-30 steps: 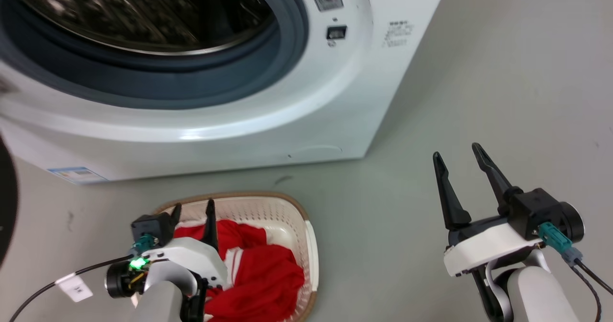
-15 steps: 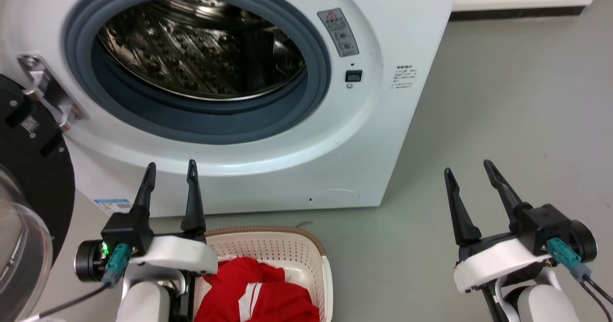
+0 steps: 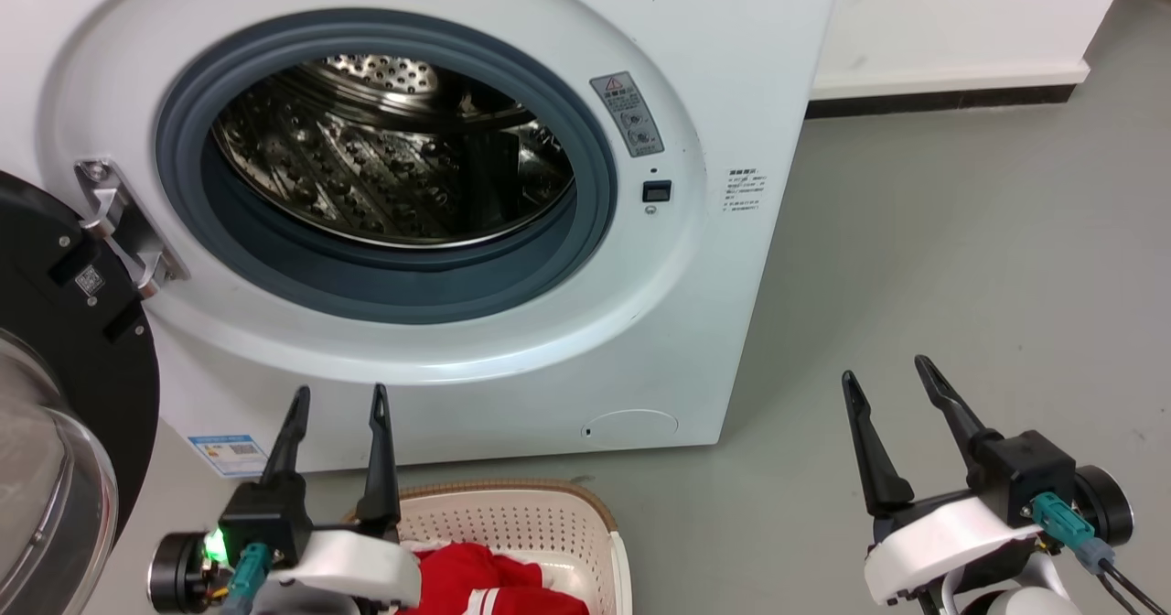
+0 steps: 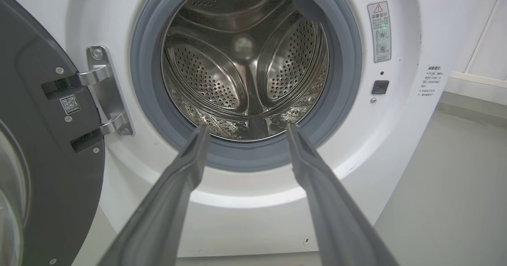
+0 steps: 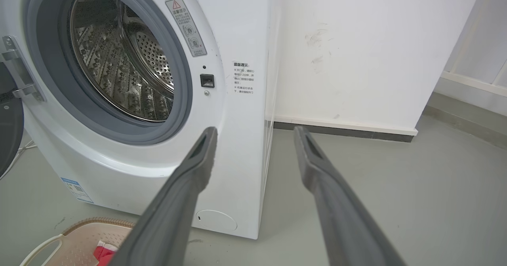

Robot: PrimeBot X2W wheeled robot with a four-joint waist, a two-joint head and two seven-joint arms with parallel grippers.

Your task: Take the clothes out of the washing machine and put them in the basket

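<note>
White front-loading washing machine (image 3: 732,93) faces you, its black-framed glass door (image 3: 82,350) swung open leftward, cream perforated plastic basket (image 3: 540,523) just before it holding the bright red clothes (image 3: 476,571), grey floor (image 3: 961,258) open rightward, your left gripper (image 3: 338,393) and right gripper (image 3: 883,366) both splayed, holding nothing.

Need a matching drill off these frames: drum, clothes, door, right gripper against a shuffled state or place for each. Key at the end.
Things:
1. drum
2. clothes
3. door
4. right gripper

States or places:
A. in the basket
B. swung wide open
C. fingers apart, above the floor
D. bare steel, no fabric seen inside

Pairs: 1-D, 2-A, 3-B, 4-C
</note>
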